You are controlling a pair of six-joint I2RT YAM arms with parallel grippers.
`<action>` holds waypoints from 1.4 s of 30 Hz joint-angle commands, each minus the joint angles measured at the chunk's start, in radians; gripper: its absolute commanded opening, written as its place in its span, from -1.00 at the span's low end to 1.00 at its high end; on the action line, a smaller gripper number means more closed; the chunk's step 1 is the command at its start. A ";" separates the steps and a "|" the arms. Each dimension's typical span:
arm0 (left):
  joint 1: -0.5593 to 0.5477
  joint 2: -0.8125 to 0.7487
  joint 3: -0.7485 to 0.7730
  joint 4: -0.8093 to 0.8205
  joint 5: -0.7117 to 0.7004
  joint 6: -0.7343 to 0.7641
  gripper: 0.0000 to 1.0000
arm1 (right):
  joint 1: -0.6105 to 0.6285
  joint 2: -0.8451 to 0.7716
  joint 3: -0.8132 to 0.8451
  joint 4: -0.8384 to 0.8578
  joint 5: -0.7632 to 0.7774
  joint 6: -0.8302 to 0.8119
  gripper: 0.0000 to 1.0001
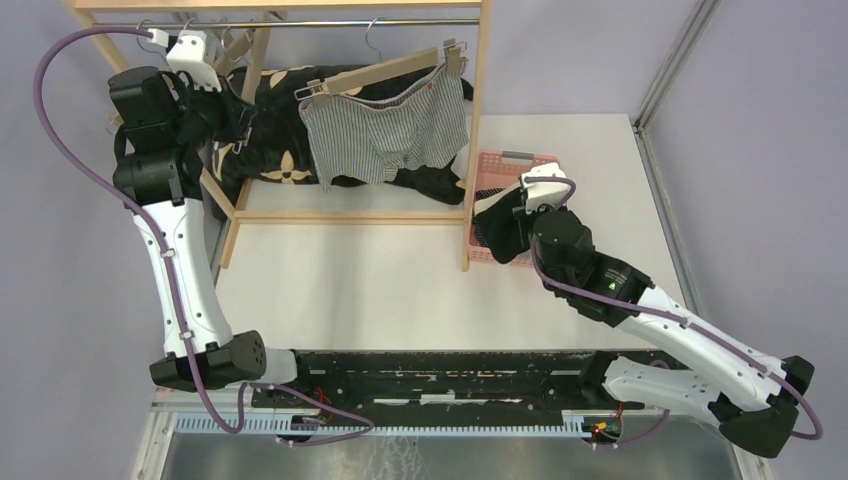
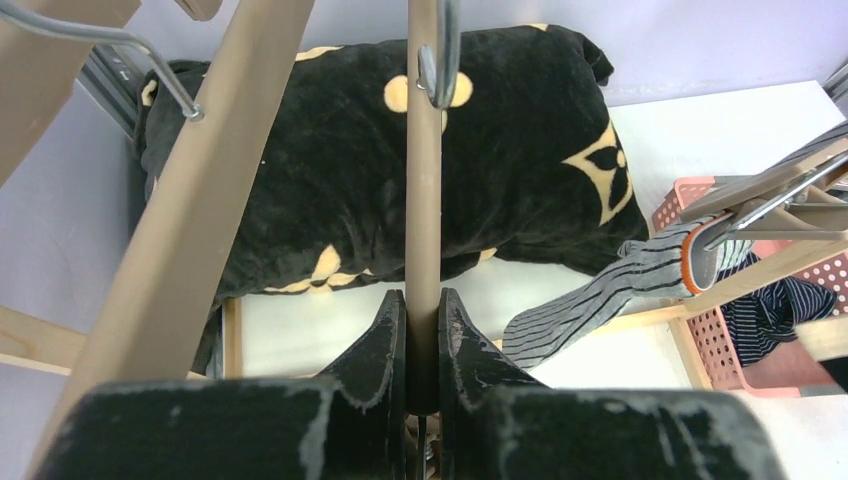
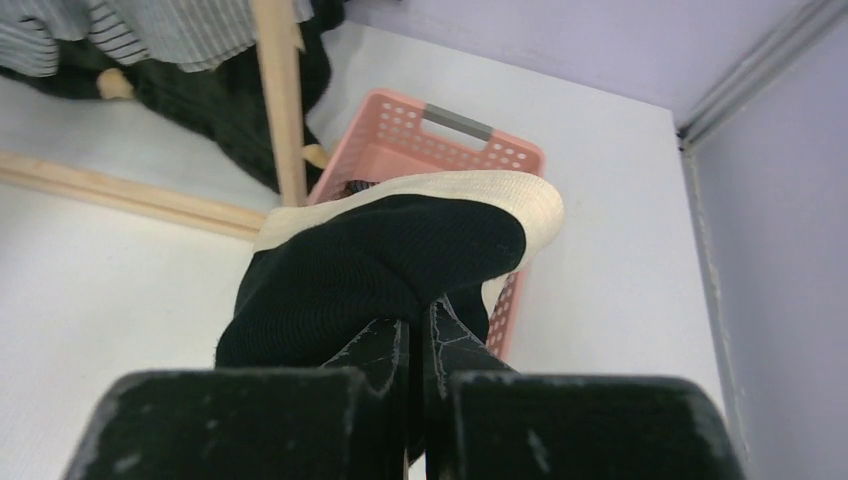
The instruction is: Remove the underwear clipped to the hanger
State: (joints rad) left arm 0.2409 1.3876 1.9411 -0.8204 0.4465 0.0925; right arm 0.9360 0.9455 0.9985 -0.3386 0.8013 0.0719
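Observation:
The grey-white pinstriped underwear hangs clipped to a tilted wooden hanger on the rack; one of its legs shows in the left wrist view. My left gripper is shut on the bar of another wooden hanger, up at the rack's left end. My right gripper is shut on the black underwear, which has a cream waistband, and holds it above the near end of the pink basket. The navy striped underwear lies in that basket.
The wooden rack has a metal rail, a right post and a base rail. A black cushion with cream flower marks lies under it. More empty hangers hang beside my left gripper. A wall edge runs along the right.

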 commanded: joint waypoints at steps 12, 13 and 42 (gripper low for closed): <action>0.004 -0.107 -0.037 0.105 0.052 -0.024 -0.95 | -0.373 0.193 -0.030 0.132 -0.136 0.059 -0.99; 0.004 -0.111 -0.047 0.104 0.054 -0.021 -0.95 | -0.394 0.210 -0.032 0.139 -0.162 0.066 -0.99; 0.005 -0.098 -0.078 0.229 -0.017 -0.078 -0.95 | -0.523 0.541 -0.022 0.234 -0.376 0.113 -0.99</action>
State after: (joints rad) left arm 0.2409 1.2877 1.8275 -0.6964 0.4473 0.0650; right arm 0.4362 1.4605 0.9512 -0.1631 0.4469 0.1612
